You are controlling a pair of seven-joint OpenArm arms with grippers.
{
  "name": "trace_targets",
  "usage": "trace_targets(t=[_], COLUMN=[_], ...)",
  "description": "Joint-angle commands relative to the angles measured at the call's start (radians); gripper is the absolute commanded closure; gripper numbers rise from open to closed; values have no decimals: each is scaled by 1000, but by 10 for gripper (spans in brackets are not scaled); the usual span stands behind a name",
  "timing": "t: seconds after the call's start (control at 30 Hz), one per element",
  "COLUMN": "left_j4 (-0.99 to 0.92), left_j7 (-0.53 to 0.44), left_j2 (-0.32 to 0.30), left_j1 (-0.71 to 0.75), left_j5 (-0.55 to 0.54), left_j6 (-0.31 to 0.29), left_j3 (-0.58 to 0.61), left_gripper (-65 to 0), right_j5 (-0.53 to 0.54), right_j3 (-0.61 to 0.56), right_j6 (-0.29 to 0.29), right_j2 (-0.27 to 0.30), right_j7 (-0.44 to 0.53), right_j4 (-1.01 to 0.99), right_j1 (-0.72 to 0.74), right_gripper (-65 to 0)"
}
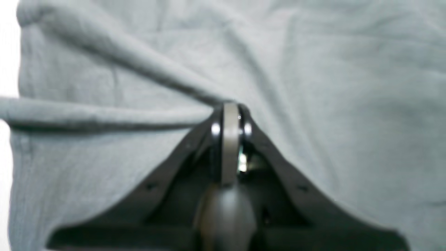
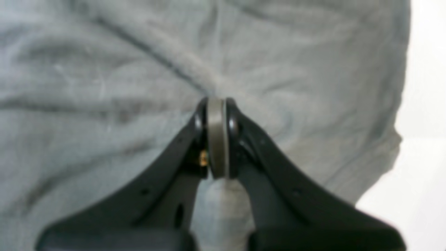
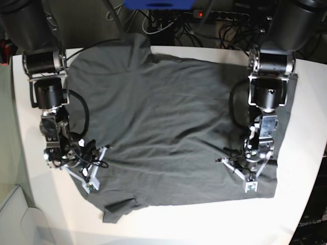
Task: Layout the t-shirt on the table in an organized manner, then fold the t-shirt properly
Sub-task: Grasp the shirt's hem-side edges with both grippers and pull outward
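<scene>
The dark grey t-shirt [image 3: 168,127] lies spread over the white table [image 3: 204,227], wrinkled, with one small flap folded at its near left corner. My left gripper [image 3: 250,185] is on the right of the base view, down on the shirt's near right part. In the left wrist view this gripper [image 1: 230,108] is shut on a pinched ridge of the shirt [image 1: 331,87]. My right gripper [image 3: 90,184] is at the shirt's near left edge. In the right wrist view it [image 2: 216,103] is shut on a fold of the shirt [image 2: 104,87].
Cables and a power strip [image 3: 225,15] lie behind the table's far edge, beside a blue object [image 3: 158,4]. Bare table shows at the left of the left wrist view [image 1: 5,52] and at the right of the right wrist view [image 2: 428,104]. The table's front edge is close below the shirt.
</scene>
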Motion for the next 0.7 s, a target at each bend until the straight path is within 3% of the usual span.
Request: trace_targets(t=[0.0, 0.2, 0.4, 0.67], left_j4=[65, 129, -41, -179], left_j7=[-35, -38, -87, -195], left_j2=[-3, -39, -93, -87], left_j1=[-37, -39, -83, -108], left_j5=[-4, 3, -3, 5], left_j6=[-1, 3, 3, 0], left_j3=[-3, -3, -17, -74], left_gripper=[-2, -2, -2, -2], right_j5=[7, 7, 7, 7], right_j3=[2, 4, 7, 7], right_j6=[-3, -3, -3, -1], right_j2=[8, 21, 61, 86], right_j7=[12, 12, 11, 12], right_j4=[15, 18, 18, 19], right_j1=[24, -7, -42, -93], right_gripper=[0, 0, 0, 0])
